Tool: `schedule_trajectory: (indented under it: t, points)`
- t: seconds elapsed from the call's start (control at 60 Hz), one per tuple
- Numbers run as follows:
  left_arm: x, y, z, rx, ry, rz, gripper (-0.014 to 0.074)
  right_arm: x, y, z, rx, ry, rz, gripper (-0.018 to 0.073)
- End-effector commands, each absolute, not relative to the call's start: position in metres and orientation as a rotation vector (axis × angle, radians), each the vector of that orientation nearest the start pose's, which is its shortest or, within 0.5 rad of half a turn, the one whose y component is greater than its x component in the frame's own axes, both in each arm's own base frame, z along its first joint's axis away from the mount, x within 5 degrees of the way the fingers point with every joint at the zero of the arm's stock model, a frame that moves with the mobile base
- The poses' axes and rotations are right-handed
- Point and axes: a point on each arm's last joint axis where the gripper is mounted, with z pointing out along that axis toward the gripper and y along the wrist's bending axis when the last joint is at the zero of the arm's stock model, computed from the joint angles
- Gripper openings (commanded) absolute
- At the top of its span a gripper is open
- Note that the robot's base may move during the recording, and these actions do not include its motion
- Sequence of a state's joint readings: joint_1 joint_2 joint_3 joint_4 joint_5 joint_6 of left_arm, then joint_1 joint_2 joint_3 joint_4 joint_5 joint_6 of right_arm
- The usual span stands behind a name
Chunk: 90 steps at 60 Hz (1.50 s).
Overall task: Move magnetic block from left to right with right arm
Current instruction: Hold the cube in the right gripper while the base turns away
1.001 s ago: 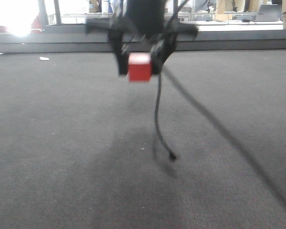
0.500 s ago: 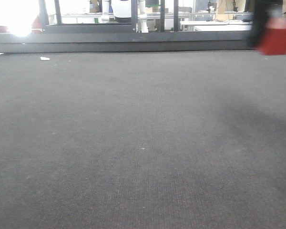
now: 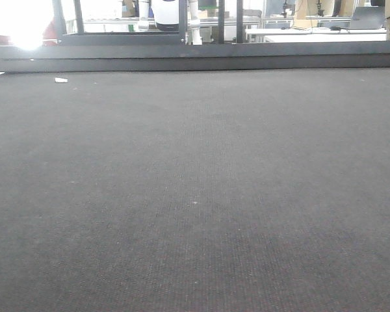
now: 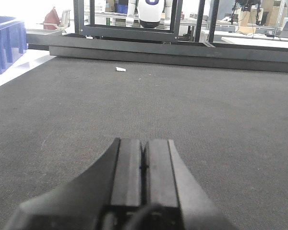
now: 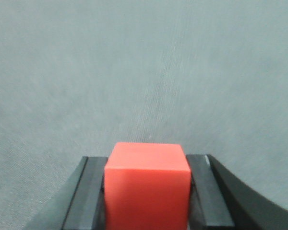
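In the right wrist view, the magnetic block [image 5: 147,184], a plain bright-red cube, sits clamped between the two black fingers of my right gripper [image 5: 147,160], held above grey carpet. The front-facing view shows neither the block nor the right gripper. My left gripper [image 4: 143,142] appears in the left wrist view with its two black pads pressed together and nothing between them, low over the dark carpet.
Dark grey carpet [image 3: 195,195] fills the floor. A low black frame [image 3: 195,57] runs along its far edge, with desks and a white robot behind. A small white scrap [image 3: 61,80] lies far left. A blue crate [image 4: 7,43] stands at the left.
The right gripper carried the red block from the middle of the front-facing view to its right edge, then out of that view entirely. Its dangling cable is gone too.
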<state>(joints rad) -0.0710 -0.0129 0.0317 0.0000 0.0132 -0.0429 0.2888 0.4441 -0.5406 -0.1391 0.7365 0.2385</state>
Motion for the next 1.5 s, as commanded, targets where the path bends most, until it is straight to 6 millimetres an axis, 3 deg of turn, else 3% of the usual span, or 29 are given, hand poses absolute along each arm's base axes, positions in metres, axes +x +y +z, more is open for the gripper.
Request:
schedule_trajectory:
  t: [0.0, 0.117, 0.284, 1.484]
  points:
    - [0.055, -0.004, 0.208, 0.021, 1.421, -0.103, -0.0116, 0.062, 0.009, 0.316, -0.14, 1.931, 0.151, 0.0161]
    - [0.055, -0.004, 0.208, 0.021, 1.421, -0.103, -0.0116, 0.042, 0.003, 0.32, -0.16, 1.837, 0.139, 0.0161]
    - [0.055, -0.004, 0.208, 0.021, 1.421, -0.103, -0.0116, 0.03, 0.0, 0.325, -0.16, 1.747, 0.145, 0.0161]
    - [0.055, -0.004, 0.208, 0.021, 1.421, -0.103, -0.0116, 0.03, 0.0, 0.326, -0.16, 1.733, 0.148, 0.0161]
